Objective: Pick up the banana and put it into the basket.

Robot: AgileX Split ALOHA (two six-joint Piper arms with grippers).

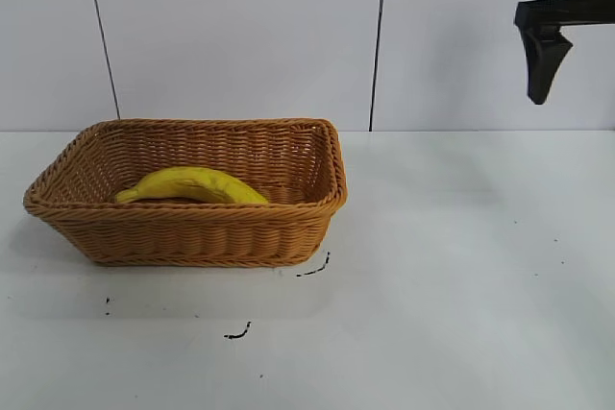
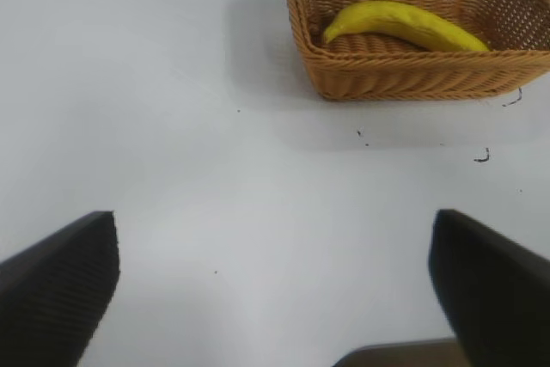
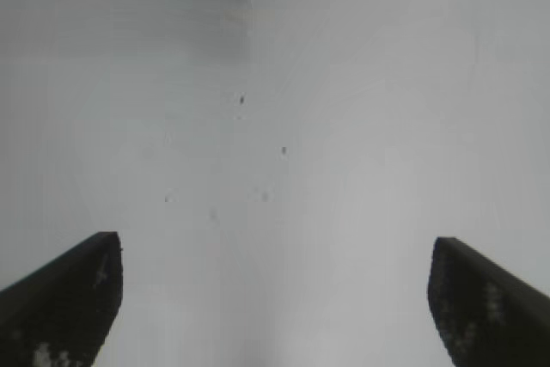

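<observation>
Scattered black marks [image 1: 238,332] lay on the white table [image 1: 461,285] just in front of the basket [image 1: 192,237], the nearest things to the exterior camera. Behind them the basket itself, tan wicker with a braided rim, was the largest object, and the banana [image 1: 192,184] lay inside it along its length, resting on the floor near the front wall, its lower edge hidden by that wall. The task looked finished, so the step in hand was probably only to keep both arms clear; doing it well meant staying high and well away from the basket so nothing nudged its rim or tipped the fruit. High and well to the right of the basket hung the right gripper [image 1: 540,64], cut off by the frame edge; its wrist view showed fingers [image 3: 60,298] spread wide over bare table, released and empty. Outside the exterior view altogether, the left gripper [image 2: 275,298] looked at the basket from well off, its fingers likewise spread apart with nothing between them. Neither arm's body could be seen.
</observation>
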